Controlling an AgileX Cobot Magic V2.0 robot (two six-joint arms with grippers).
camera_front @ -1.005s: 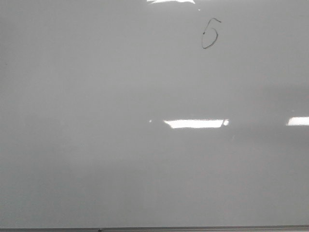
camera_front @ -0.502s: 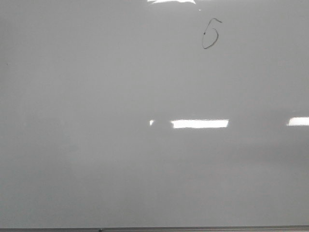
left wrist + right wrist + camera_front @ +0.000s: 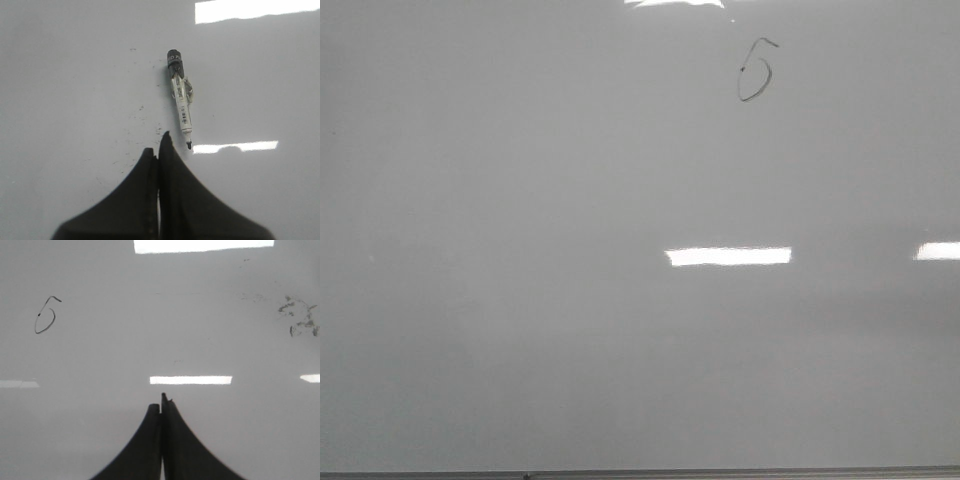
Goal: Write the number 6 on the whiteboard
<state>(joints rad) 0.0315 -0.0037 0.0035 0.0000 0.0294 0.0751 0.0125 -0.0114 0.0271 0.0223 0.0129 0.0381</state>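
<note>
The large glossy pale grey whiteboard [image 3: 520, 300] fills every view. The left gripper [image 3: 158, 147] and right gripper [image 3: 161, 407] both hang over it with black fingers pressed together, holding nothing. The white marker with a black cap [image 3: 180, 100] lies loose on the board just beyond the left gripper, likely released since writing looks finished. The thin dark number 6 [image 3: 756, 72] sits near the board's upper edge, unchanged from a second ago; only glare patches shifted.

A thin, dark, hand-drawn number 6 [image 3: 756, 71] sits near the upper right of the whiteboard [image 3: 520, 300], its hooked top stroke curving into a narrow open loop. The glossy, pale grey board fills the front view, a thin dark frame edging its bottom.
</note>
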